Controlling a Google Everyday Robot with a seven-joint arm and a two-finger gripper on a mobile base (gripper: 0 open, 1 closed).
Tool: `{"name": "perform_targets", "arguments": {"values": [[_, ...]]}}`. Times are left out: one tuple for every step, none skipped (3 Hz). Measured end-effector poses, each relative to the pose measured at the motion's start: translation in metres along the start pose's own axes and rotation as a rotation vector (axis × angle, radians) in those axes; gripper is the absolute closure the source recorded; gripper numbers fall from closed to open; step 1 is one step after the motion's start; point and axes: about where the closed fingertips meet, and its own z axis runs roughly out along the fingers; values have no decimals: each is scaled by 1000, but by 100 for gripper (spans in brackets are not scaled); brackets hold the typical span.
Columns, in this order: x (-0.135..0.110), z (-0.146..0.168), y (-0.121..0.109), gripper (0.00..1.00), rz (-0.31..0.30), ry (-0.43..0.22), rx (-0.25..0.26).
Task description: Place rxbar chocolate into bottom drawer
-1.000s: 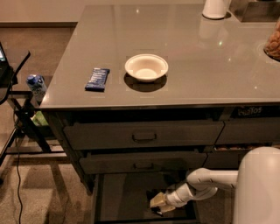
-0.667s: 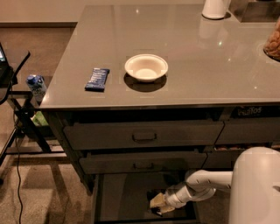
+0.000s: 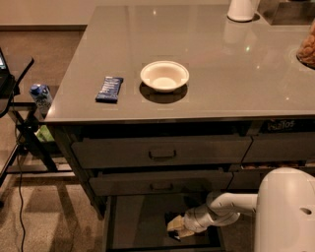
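Note:
The bottom drawer (image 3: 123, 221) is pulled open under the cabinet's two handled drawers, and its inside is dark and flat. My gripper (image 3: 177, 228) reaches into it from the right, low over the drawer floor near the front. It is shut on the rxbar chocolate (image 3: 171, 218), a small black bar whose dark ends show above and below the gripper tip. The white arm (image 3: 231, 204) bends in from my body at the lower right.
On the grey countertop (image 3: 221, 74) lie a blue-wrapped bar (image 3: 109, 88) and a white bowl (image 3: 164, 76). A white container (image 3: 242, 9) stands at the back. A stand with cables and a blue-capped bottle (image 3: 40, 96) is at the left. My white base (image 3: 285, 211) fills the lower right.
The gripper with the bar has shifted slightly left inside the bottom drawer, and the arm's elbow has moved a little. The countertop items have not moved.

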Motion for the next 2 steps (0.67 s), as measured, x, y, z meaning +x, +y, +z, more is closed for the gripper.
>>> {"name": "perform_targets", "arguments": {"values": [[-2,14,-1,100,18,-21,3],[-11,29,-5,100,39,-45,-3]]}}
